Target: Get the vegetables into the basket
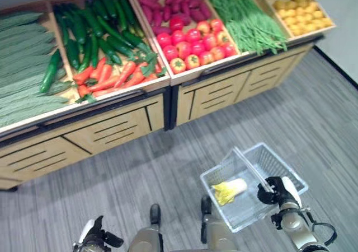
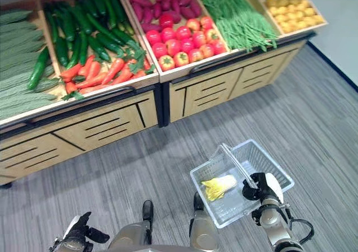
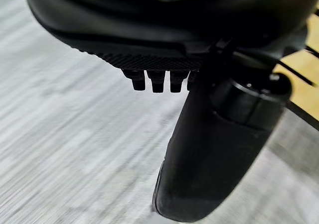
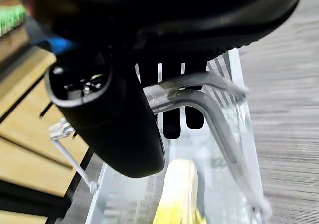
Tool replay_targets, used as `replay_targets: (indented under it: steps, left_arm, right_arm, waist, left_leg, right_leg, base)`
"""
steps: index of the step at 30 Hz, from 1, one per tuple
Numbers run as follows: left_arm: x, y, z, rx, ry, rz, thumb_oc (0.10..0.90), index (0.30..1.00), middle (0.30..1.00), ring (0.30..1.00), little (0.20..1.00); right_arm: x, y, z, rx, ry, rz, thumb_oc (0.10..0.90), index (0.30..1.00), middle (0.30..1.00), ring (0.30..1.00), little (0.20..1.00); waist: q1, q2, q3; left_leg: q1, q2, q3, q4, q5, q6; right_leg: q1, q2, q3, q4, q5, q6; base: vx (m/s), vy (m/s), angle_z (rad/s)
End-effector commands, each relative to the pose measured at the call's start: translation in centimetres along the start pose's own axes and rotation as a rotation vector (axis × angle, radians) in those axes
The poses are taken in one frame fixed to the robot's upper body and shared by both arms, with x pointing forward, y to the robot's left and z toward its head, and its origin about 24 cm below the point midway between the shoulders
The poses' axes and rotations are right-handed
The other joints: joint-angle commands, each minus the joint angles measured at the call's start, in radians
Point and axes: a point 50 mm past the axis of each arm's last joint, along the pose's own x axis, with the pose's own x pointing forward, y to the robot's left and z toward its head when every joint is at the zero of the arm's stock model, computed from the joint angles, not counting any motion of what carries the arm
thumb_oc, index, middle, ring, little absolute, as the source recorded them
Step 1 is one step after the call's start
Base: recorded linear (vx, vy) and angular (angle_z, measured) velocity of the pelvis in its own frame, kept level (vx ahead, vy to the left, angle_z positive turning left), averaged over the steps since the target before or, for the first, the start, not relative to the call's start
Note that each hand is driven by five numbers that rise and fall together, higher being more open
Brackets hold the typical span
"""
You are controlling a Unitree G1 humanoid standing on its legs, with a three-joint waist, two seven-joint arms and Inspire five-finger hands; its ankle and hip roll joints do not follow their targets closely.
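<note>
A clear wire basket (image 1: 230,160) hangs low over the grey floor at the right. My right hand (image 1: 277,190) is shut on its handle (image 4: 199,84), with fingers curled over the bar and the thumb (image 4: 114,124) beneath. Inside the basket lies a yellow-white cabbage (image 1: 230,189), whose pale end is also seen past the hand (image 4: 179,194). My left hand (image 1: 95,239) hangs at the lower left above the floor, relaxed and holding nothing (image 3: 214,149).
A wooden produce stand (image 1: 112,129) runs across the back. Its bins hold bitter gourds (image 1: 25,67), cucumbers and carrots, tomatoes (image 1: 196,42), green beans (image 1: 246,17) and yellow fruit (image 1: 302,8). Grey floor (image 1: 168,168) lies between me and the stand.
</note>
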Motion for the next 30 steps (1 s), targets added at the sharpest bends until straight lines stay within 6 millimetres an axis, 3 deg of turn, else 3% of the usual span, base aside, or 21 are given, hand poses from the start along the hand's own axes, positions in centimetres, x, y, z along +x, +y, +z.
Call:
replay_targets:
  steps: [1, 9, 10, 13, 14, 25, 30]
  left_arm:
    - [0.6, 2.3, 1.5, -0.01, -0.039, 0.071, 0.9, 1.0, 1.0, 1.0, 1.0]
    - [0.5, 1.6, 1.5, -0.009, -0.031, 0.055, 0.9, 1.0, 1.0, 1.0, 1.0]
    - [0.3, 0.5, 1.0, -0.013, -0.019, 0.029, 0.9, 1.0, 1.0, 1.0, 1.0]
    - [0.2, 0.3, 1.0, -0.004, -0.022, 0.02, 0.9, 1.0, 1.0, 1.0, 1.0]
    - [0.3, 2.0, -0.4, -0.149, 0.037, 0.034, 0.9, 1.0, 1.0, 1.0, 1.0]
    - [0.2, 0.8, -0.3, -0.104, 0.021, -0.009, 0.9, 1.0, 1.0, 1.0, 1.0]
    - [0.2, 0.8, 0.1, -0.091, 0.008, -0.004, 0.9, 1.0, 1.0, 1.0, 1.0]
  right_arm:
    - [1.2, -6.4, 4.5, 0.058, -0.228, -0.238, 0.4, 0.3, 0.3, 0.3, 0.3]
    - [1.2, -6.9, 4.3, 0.057, -0.221, -0.253, 0.4, 0.3, 0.3, 0.3, 0.3]
    - [1.0, -6.9, 3.3, 0.046, -0.192, -0.239, 0.4, 0.3, 0.3, 0.3, 0.3]
    - [0.9, -6.6, 3.0, 0.039, -0.183, -0.223, 0.4, 0.3, 0.3, 0.3, 0.3]
    - [0.5, -3.8, 0.2, 0.128, -0.032, -0.135, 0.4, 0.3, 0.3, 0.3, 0.3]
    - [0.4, -4.1, -0.2, 0.079, -0.036, -0.116, 0.4, 0.3, 0.3, 0.3, 0.3]
    - [0.6, -4.2, 0.3, 0.056, -0.052, -0.121, 0.4, 0.3, 0.3, 0.3, 0.3]
  waist:
    - [-0.003, -0.034, -0.007]
    - [-0.005, -0.024, -0.013]
    - [-0.008, -0.015, -0.036]
    - [-0.009, -0.012, -0.043]
    - [-0.009, -0.039, -0.075]
    - [-0.011, -0.043, -0.091]
    - [-0.009, -0.035, -0.074]
  left_leg:
    - [0.017, 0.059, 0.0, 0.047, -0.046, -0.041]
    - [0.016, 0.081, -0.019, 0.042, -0.036, -0.053]
    - [0.039, 0.086, -0.014, 0.038, -0.042, -0.055]
    - [0.048, 0.084, -0.01, 0.034, -0.044, -0.055]
    - [0.083, 0.021, 0.006, -0.01, -0.067, -0.013]
    - [0.108, 0.042, 0.001, -0.008, -0.072, -0.024]
    - [0.105, 0.054, 0.001, -0.007, -0.07, -0.024]
  right_leg:
    - [-0.003, -0.018, 0.001, 0.083, -0.048, 0.042]
    - [0.012, -0.003, -0.019, 0.073, -0.059, 0.029]
    - [0.041, 0.003, -0.018, 0.055, -0.063, 0.024]
    - [0.051, 0.001, -0.02, 0.051, -0.065, 0.024]
    - [0.071, -0.035, -0.025, 0.027, -0.03, 0.034]
    - [0.104, -0.016, -0.029, 0.019, -0.053, 0.028]
    - [0.07, -0.01, -0.024, 0.09, -0.084, 0.025]
  base:
    - [0.07, -0.219, 0.11]
    - [0.04, -0.073, 0.1]
    - [0.12, -0.055, 0.01]
    - [0.08, -0.01, -0.09]
    - [0.03, -0.015, -0.13]
    - [0.04, -0.042, -0.01]
    - [0.0, -0.016, 0.0]
